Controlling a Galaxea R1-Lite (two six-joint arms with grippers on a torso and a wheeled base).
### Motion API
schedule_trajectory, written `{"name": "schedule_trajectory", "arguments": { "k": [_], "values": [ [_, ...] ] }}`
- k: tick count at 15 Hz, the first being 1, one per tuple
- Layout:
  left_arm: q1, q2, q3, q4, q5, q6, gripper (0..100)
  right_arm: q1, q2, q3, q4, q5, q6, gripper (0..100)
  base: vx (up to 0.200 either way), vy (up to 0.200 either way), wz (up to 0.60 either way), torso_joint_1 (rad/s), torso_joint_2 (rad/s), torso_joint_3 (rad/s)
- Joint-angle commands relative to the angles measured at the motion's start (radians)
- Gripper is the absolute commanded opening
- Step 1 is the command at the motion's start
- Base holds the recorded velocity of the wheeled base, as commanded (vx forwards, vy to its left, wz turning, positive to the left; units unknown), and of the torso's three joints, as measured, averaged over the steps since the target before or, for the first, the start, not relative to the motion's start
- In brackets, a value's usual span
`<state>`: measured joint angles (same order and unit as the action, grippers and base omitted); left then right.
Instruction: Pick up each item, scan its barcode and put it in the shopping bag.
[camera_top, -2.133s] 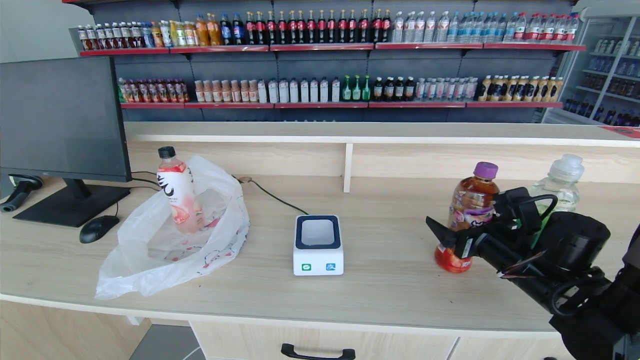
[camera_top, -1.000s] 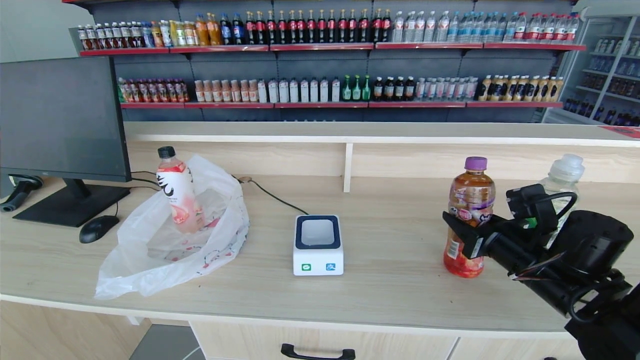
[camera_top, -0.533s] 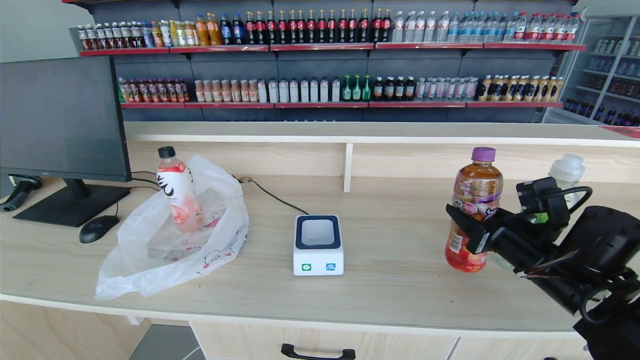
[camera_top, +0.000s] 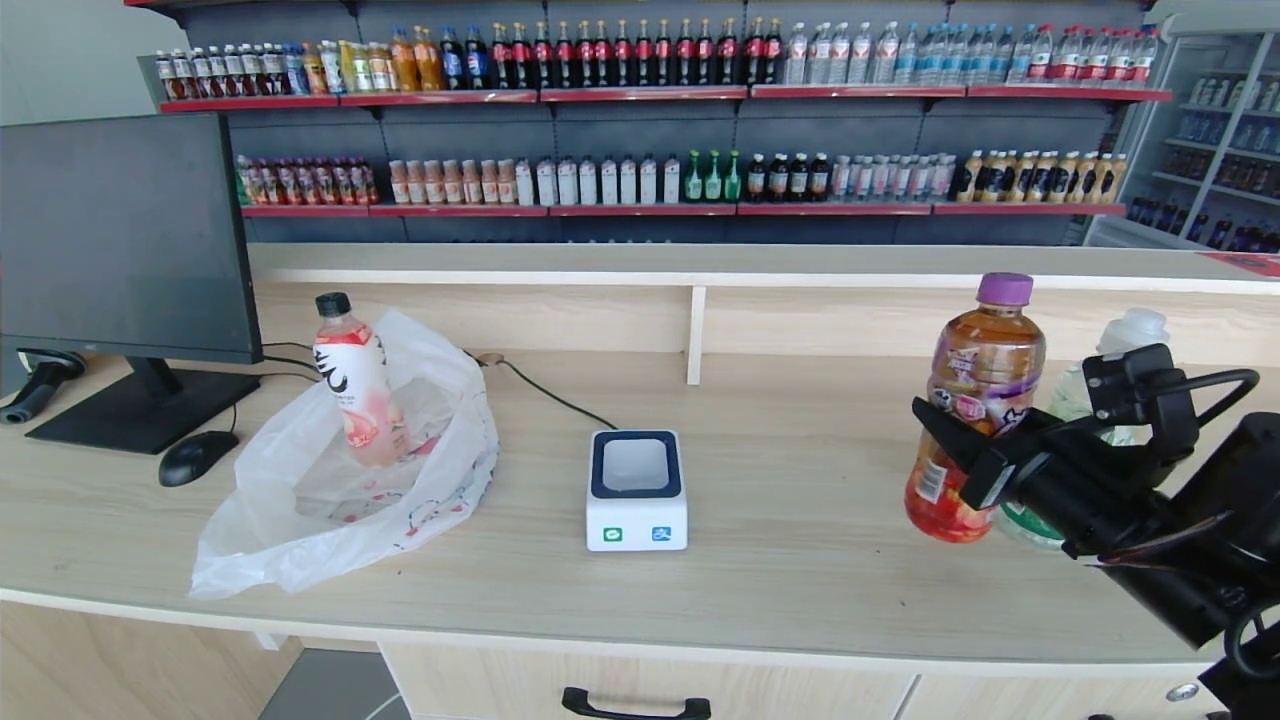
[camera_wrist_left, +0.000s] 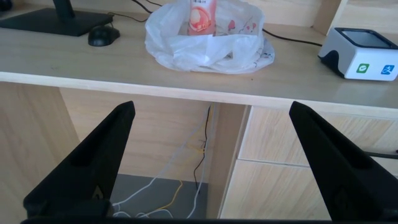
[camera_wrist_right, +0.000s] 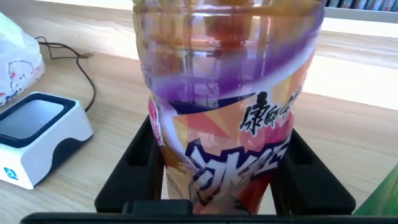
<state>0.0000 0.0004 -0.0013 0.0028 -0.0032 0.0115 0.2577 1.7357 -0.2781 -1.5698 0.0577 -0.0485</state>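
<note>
A tea bottle (camera_top: 982, 385) with a purple cap and an orange-and-purple label hangs slightly tilted over the right of the counter. My right gripper (camera_top: 968, 455) is shut on its lower half; in the right wrist view the black fingers (camera_wrist_right: 140, 165) flank the bottle (camera_wrist_right: 230, 118). The white scanner (camera_top: 637, 490) with a dark window stands at the counter's middle. At the left lies the white shopping bag (camera_top: 300, 510), with a pink drink bottle (camera_top: 355, 385) upright inside. My left gripper (camera_wrist_left: 208, 165) is open, below the counter's front edge, facing the bag (camera_wrist_left: 211, 46).
A clear bottle (camera_top: 1125, 345) stands just behind the held one. A monitor (camera_top: 125, 240), a mouse (camera_top: 195, 457) and a handheld scanner (camera_top: 35, 385) occupy the far left. A cable (camera_top: 555, 398) runs behind the scanner. A raised ledge (camera_top: 760, 270) borders the counter's back.
My right gripper has closed on the tea bottle and raised it, drifting a little to the right; the clear bottle behind is now partly covered. The bag, scanner and pink bottle stayed put.
</note>
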Motion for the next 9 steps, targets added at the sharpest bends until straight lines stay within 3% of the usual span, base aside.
{"name": "schedule_trajectory", "arguments": {
  "k": [1,4,9],
  "values": [
    [0.000,0.000,0.000,0.000,0.000,0.001,100,0.038,-0.070,0.020,-0.001,0.002,0.007,0,0.000,0.000,0.00,0.000,0.00,0.000],
    [0.000,0.000,0.000,0.000,0.000,0.001,100,0.150,-0.101,0.031,-0.001,0.002,0.102,0,0.000,0.000,0.00,0.000,0.00,0.000],
    [0.000,0.000,0.000,0.000,0.000,0.001,100,0.384,-0.166,0.089,-0.001,0.008,0.137,0,0.000,0.000,0.00,0.000,0.00,0.000]
  ]
}}
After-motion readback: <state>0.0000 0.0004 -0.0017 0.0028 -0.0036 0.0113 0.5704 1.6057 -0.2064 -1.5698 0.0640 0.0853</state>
